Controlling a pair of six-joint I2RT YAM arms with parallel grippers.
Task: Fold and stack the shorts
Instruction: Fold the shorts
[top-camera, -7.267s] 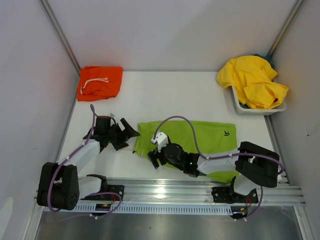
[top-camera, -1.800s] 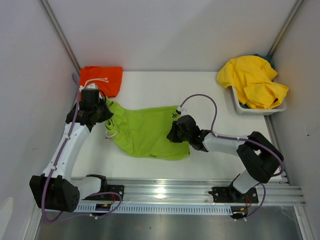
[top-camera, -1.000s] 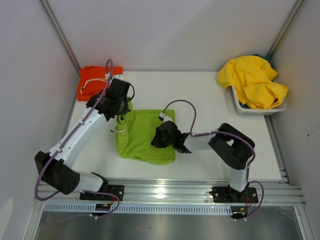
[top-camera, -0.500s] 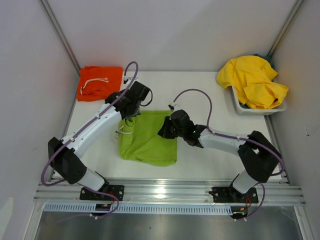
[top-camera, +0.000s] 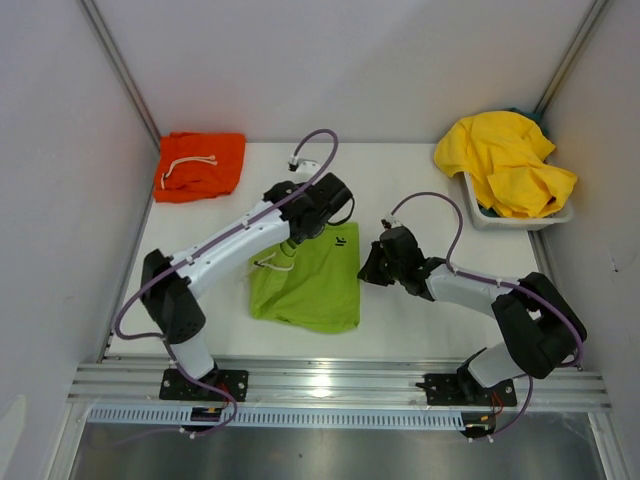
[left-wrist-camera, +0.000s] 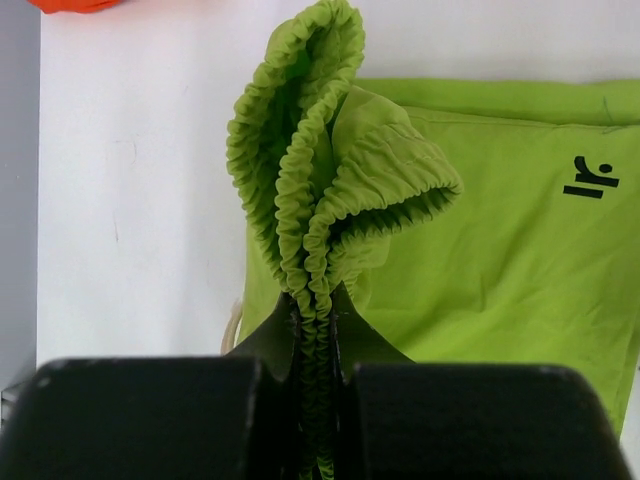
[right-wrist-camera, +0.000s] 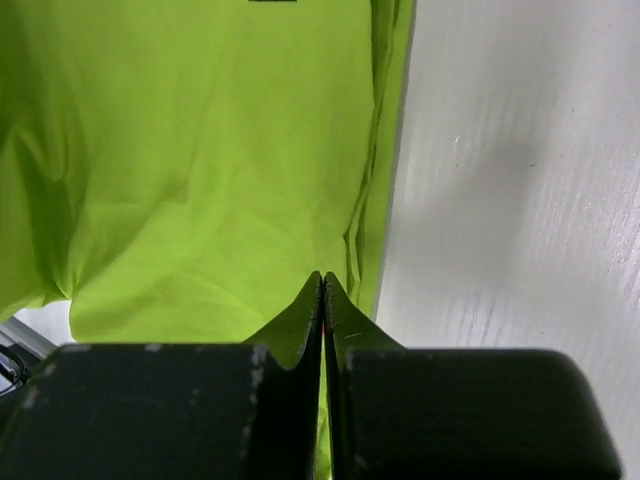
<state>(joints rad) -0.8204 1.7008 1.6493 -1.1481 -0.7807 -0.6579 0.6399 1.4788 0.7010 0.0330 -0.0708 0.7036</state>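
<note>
The lime green shorts (top-camera: 315, 290) lie folded over at mid-table, the dark logo (top-camera: 343, 240) near their top right corner. My left gripper (top-camera: 300, 232) is shut on their gathered waistband (left-wrist-camera: 320, 190) and holds it bunched up above the flat fabric (left-wrist-camera: 500, 260). A white drawstring (top-camera: 268, 264) hangs at the left edge. My right gripper (top-camera: 366, 268) is shut, its tips (right-wrist-camera: 323, 280) over the shorts' right edge (right-wrist-camera: 385, 200), with no fabric drawn up between them. The orange shorts (top-camera: 200, 165) lie folded at the back left. Yellow shorts (top-camera: 508, 165) are heaped at the back right.
A white bin (top-camera: 478, 212) at the back right corner holds the yellow heap. Grey walls close in on the left, back and right. An aluminium rail (top-camera: 330, 385) runs along the near edge by the arm bases.
My left gripper has carried the waistband to the right across the green shorts, doubling them over. The right gripper has slid right, from the shorts' top to their right edge.
</note>
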